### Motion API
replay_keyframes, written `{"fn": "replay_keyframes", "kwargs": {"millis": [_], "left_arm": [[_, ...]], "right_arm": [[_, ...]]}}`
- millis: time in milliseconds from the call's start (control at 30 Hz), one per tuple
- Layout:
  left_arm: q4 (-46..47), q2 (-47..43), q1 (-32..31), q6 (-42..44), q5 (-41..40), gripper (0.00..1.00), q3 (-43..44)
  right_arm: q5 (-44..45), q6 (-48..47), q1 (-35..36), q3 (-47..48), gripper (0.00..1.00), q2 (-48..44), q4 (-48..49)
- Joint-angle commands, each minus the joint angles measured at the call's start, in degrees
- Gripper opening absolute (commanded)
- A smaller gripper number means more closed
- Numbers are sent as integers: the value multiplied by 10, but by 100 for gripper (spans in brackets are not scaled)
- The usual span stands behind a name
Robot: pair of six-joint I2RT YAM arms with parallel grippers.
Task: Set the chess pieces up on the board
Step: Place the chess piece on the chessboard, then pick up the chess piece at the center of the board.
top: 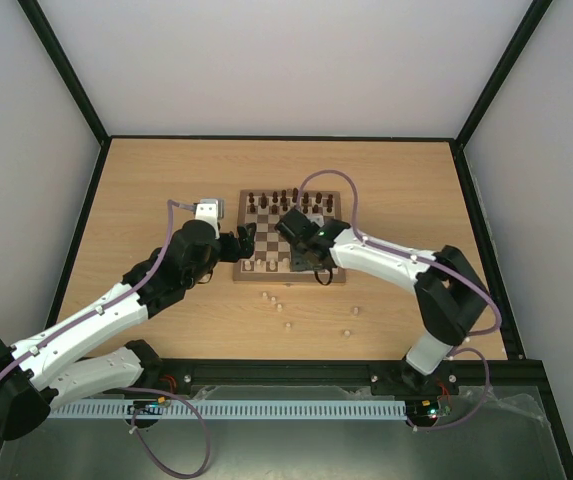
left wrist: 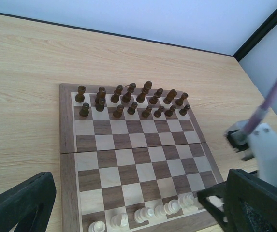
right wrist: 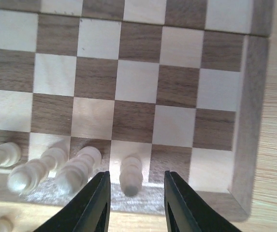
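The board (top: 271, 248) lies mid-table with dark brown pieces (top: 286, 205) on its two far rows. Several cream chess pieces (left wrist: 169, 207) stand along its near row. My right gripper (right wrist: 134, 181) is open at the near right part of the board (right wrist: 138, 82), its jaws on either side of an upright cream piece (right wrist: 131, 174) without touching it. In the top view this gripper (top: 309, 264) hangs over the near edge. My left gripper (left wrist: 126, 193) is open and empty, at the board's left edge (top: 241, 243), looking across the board (left wrist: 128, 145).
Several loose cream pieces (top: 276, 300) lie on the table in front of the board, two more to the right (top: 351, 322). One lies just off the near edge (right wrist: 0, 224). Black frame posts and pale walls bound the table.
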Motion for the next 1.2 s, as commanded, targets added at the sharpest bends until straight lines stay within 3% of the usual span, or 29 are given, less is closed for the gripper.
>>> {"fn": "replay_keyframes", "kwargs": {"millis": [0,367,633,800,967,1100,1167], "left_arm": [[6,-5,4,1,1,99,-7],[4,-11,7,-2,5,99,-7],[3,-12,8,-4,12,99,-6],[3,-11,8,-5,14,99,-5],[4,-7,7,-5,18,99,-6],[4,-7,8,-5,19,99,-6],[4,-7,8,-4,17,99,-6]], "right_arm": [[42,20,4,-24,32,-93,-59],[14,134,20,-266,48,-321,-68],[36,200,51,-284,50,-302,-106],[21,216,51,-329,45,-298,-78],[14,214,51,-343,34,-298,-52],[6,204,52,-342,32,-287,-31],[5,200,52,-339,25,-276,-24]]}}
